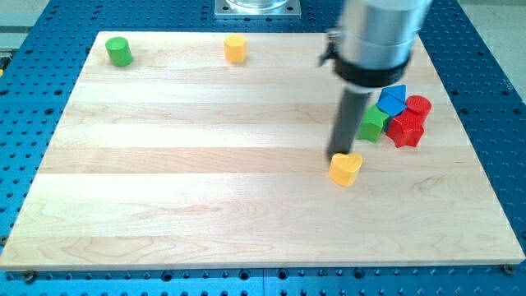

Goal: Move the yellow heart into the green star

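The yellow heart [346, 168] lies on the wooden board, right of centre. My tip [339, 156] stands right at its upper left edge, touching or nearly touching it. The green star [374, 123] lies up and to the right of the heart, partly behind the rod, with a gap of bare board between the two. It sits in a cluster with a blue block [393, 99], a red star-like block [406, 129] and a red cylinder [418, 106].
A green cylinder [119, 51] stands at the board's top left corner. A yellow block [236, 48] stands at the top edge, left of centre. The blue perforated table [33, 90] surrounds the wooden board [205, 181].
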You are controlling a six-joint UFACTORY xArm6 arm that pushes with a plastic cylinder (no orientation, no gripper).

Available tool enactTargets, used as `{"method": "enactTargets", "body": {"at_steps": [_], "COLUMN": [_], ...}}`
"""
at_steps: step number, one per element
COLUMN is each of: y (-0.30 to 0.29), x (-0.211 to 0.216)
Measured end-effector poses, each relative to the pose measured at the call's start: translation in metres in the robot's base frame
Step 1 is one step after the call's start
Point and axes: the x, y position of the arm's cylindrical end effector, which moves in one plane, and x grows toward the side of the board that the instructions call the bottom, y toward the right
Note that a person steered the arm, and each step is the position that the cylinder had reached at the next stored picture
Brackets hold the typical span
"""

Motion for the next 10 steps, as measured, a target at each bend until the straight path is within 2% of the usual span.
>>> {"method": "enactTargets", "body": {"at_steps": [1,2,3,4,5,6,7,8,9,10], "y": [0.041,0.021,0.041,0.108,0.08,0.072,0.018,0.084,0.031,-0.063], "x": [0.03,0.051,0.087,0.077,0.012,0.041,0.033,-0.005,0.01,0.041]}}
